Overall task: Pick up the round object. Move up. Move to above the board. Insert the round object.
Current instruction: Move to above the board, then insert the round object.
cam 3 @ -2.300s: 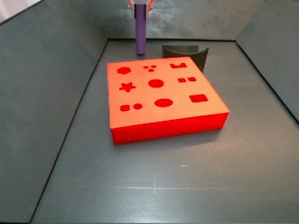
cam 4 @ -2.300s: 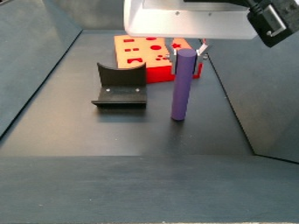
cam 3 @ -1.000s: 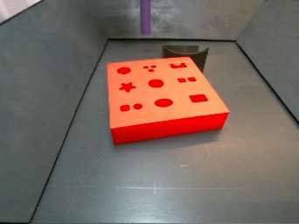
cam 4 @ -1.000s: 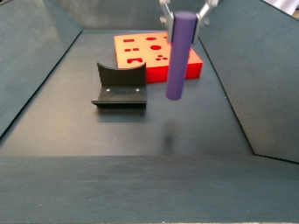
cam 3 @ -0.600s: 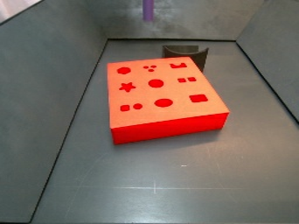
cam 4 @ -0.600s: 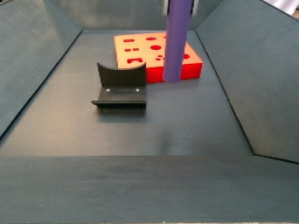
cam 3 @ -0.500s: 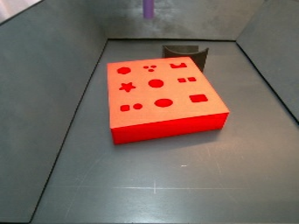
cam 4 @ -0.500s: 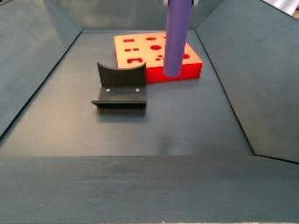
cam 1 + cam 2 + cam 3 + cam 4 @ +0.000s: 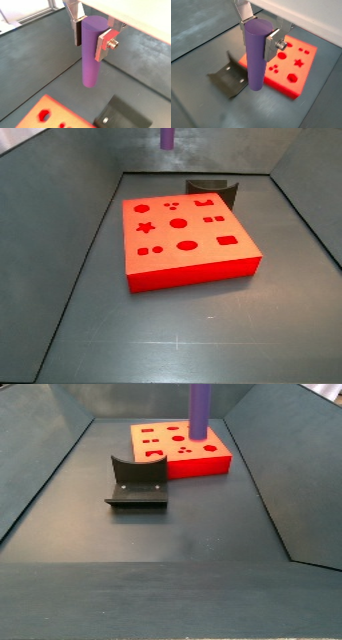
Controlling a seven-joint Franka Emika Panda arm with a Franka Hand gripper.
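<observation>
The round object is a tall purple peg (image 9: 91, 55), upright and lifted well above the floor; it shows in both wrist views (image 9: 255, 55). My gripper (image 9: 92, 31) is shut on its upper end, with a silver finger (image 9: 272, 44) on each side. In both side views only the peg's lower end shows, at the top edge (image 9: 167, 138) (image 9: 199, 410), and the gripper is out of frame. The board is a thick red square block (image 9: 187, 238) with darker shaped holes; it also shows in the other side view (image 9: 178, 446) and in both wrist views (image 9: 291, 67) (image 9: 50, 115).
A dark grey curved block (image 9: 136, 481) stands on the floor beside the board; it also shows behind the board in a side view (image 9: 214, 188) and in a wrist view (image 9: 230, 77). Grey sloping walls (image 9: 40, 444) enclose the floor.
The peg has risen from standing on the floor to high above it, and has moved toward the board. The gripper has left both side views upward.
</observation>
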